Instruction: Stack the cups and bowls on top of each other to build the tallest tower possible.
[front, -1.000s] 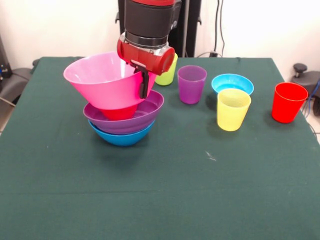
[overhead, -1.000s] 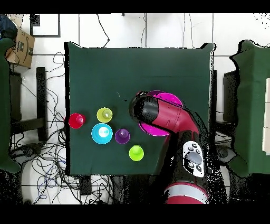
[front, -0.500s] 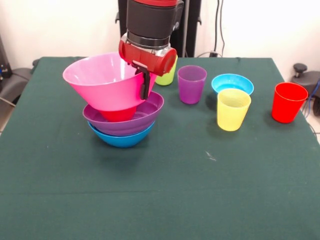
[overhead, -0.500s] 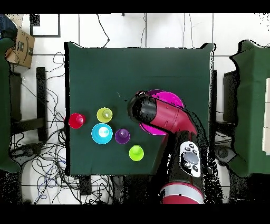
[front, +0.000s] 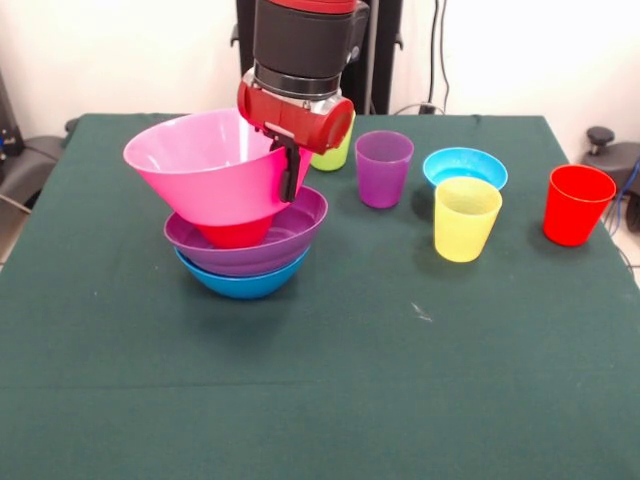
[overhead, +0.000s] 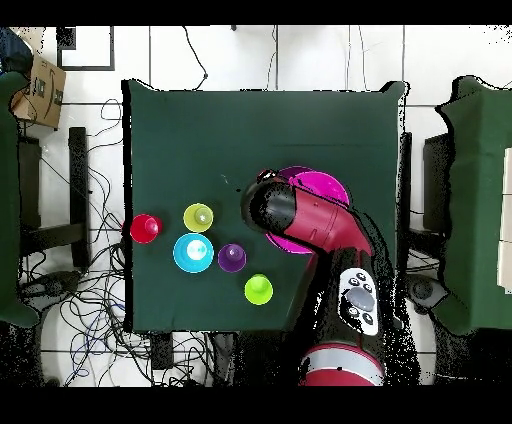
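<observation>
One pink bowl (front: 205, 165), tilted atop the tower (front: 245, 245), is pinched at its rim by the end effector (front: 291, 170).

lime green cup (front: 335, 150) half hidden behind gripper (front: 291, 170); arm covers pink bowl (overhead: 325, 187) overhead

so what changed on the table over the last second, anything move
The gripper, at the rim of the pink bowl, moved slightly, and the bowl shifted a little toward the left of the front view. It sits tilted over a red piece in the purple bowl and blue bowl. The four cups and the light blue bowl did not move.
</observation>
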